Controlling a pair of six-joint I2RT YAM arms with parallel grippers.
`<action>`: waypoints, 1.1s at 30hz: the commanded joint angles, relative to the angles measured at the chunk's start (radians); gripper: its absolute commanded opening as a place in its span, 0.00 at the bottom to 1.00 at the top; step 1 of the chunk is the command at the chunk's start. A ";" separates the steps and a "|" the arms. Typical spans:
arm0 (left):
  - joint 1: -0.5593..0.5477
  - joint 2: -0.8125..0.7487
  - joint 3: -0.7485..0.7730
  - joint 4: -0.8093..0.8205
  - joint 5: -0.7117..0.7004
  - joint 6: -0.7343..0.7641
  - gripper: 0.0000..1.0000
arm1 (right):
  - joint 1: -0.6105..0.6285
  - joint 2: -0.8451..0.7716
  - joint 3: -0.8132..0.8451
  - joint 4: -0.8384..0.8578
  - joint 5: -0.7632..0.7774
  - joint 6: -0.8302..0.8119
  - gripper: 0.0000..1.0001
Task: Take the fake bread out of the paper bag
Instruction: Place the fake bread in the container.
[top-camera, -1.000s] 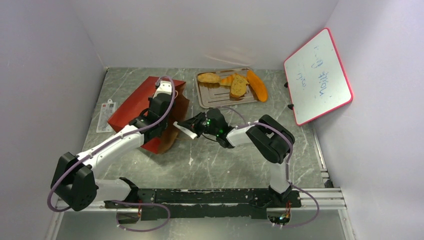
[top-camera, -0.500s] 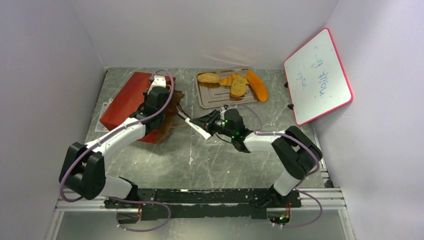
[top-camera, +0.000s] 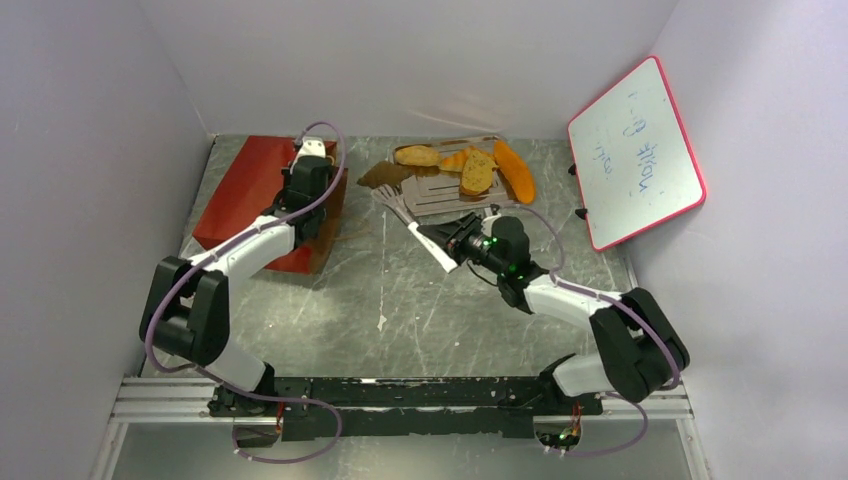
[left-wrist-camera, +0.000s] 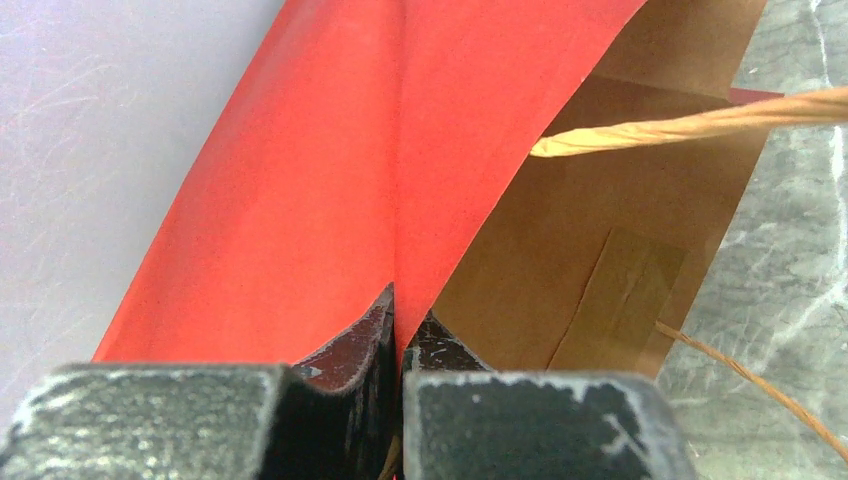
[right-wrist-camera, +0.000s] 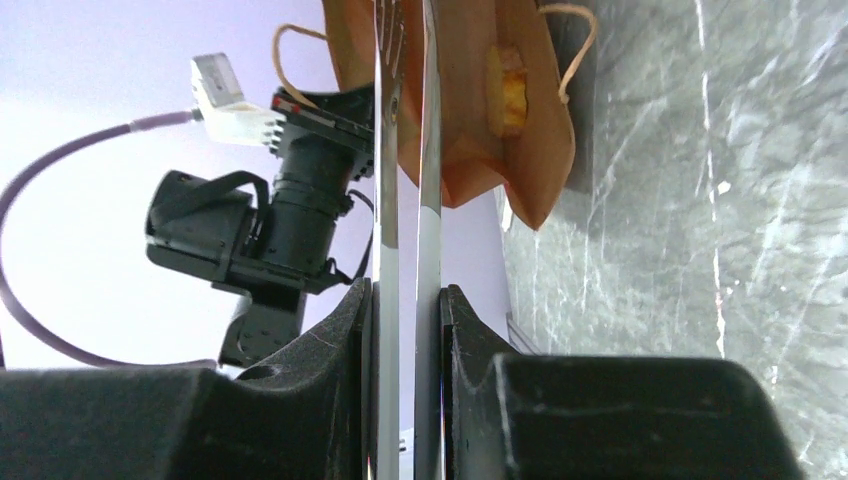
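The red paper bag (top-camera: 250, 190) lies on its side at the far left, its kraft-lined mouth (left-wrist-camera: 600, 230) facing right. My left gripper (top-camera: 318, 205) (left-wrist-camera: 398, 320) is shut on the bag's rim, with red paper pinched between the jaws. My right gripper (top-camera: 455, 243) (right-wrist-camera: 405, 300) is shut on metal tongs (top-camera: 415, 225) (right-wrist-camera: 402, 150) that point at the bag. A flat brown piece (top-camera: 385, 175) sits at the tongs' tips; whether they clamp it I cannot tell. A small orange bread piece (right-wrist-camera: 505, 85) shows in the bag's mouth. More fake bread lies on the tray: roll (top-camera: 417, 155), toast (top-camera: 477, 172), crescent (top-camera: 515, 172).
The silver tray (top-camera: 440, 195) stands at the far centre, right behind the tongs' head. A pink-framed whiteboard (top-camera: 635, 150) leans on the right wall. The bag's cord handles (left-wrist-camera: 690, 125) trail over the table by its mouth. Grey walls close in the left, the back and the right.
The left gripper has dragged the bag away towards the far left. The right gripper has drawn the tongs out of the bag's mouth towards the tray; a brown piece now shows at their tips.
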 joint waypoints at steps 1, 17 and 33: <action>0.017 0.020 0.036 0.059 0.033 0.028 0.07 | -0.070 -0.056 -0.020 -0.011 -0.016 -0.016 0.00; 0.013 -0.139 -0.022 0.093 0.168 0.030 0.07 | -0.209 0.273 0.036 0.219 -0.047 0.070 0.00; -0.003 -0.219 -0.083 0.095 0.190 0.023 0.07 | -0.256 0.447 0.161 0.260 -0.044 0.081 0.06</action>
